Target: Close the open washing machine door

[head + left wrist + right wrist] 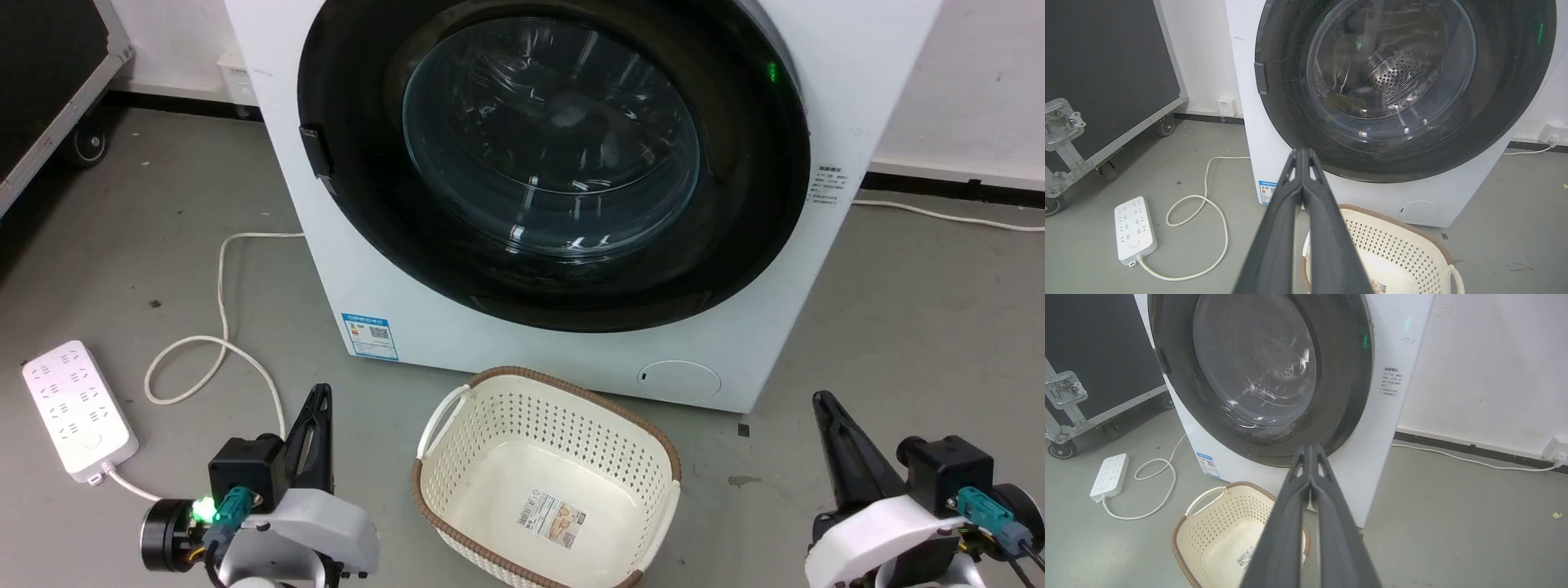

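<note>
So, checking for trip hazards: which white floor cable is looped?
The cable from the power strip, left of the washing machine, curls in a loop; the right-hand cable runs nearly straight along the wall.

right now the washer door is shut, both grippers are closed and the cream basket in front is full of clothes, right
Not quite. The cream basket is empty of clothes: the head view shows its bare bottom with one label. The rest holds: the washing machine door lies shut against the washing machine, and the left gripper and right gripper are closed.
</note>
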Motion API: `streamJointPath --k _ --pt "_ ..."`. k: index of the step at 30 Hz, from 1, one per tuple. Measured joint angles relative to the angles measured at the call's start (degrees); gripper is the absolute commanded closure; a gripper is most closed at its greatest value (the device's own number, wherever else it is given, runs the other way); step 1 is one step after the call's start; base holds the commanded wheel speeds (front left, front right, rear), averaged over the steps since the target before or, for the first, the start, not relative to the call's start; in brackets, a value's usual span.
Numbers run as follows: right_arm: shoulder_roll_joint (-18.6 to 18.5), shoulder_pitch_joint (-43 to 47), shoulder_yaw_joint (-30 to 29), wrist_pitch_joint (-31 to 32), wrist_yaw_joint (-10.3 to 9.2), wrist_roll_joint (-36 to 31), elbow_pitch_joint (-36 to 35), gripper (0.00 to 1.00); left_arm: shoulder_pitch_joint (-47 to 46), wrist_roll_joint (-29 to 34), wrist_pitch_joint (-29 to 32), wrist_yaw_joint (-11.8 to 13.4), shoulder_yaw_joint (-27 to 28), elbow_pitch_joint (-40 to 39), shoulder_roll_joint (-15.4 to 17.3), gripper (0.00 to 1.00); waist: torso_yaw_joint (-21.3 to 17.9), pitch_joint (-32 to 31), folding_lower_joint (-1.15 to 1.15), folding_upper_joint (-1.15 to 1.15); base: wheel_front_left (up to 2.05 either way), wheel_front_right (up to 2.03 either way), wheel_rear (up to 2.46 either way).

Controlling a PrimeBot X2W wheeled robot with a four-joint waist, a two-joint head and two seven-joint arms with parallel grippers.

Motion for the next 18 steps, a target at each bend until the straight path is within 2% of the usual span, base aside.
streamJointPath --k 18 --pt "0.0 0.18 0.56 0.79 0.0 -1.24 -0.94 1.0 1.42 2.02 1.94 0.09 0.69 -2.49 -0.53 1.0 0.46 0.02 0.0 0.0 0.0 0.0 0.0"
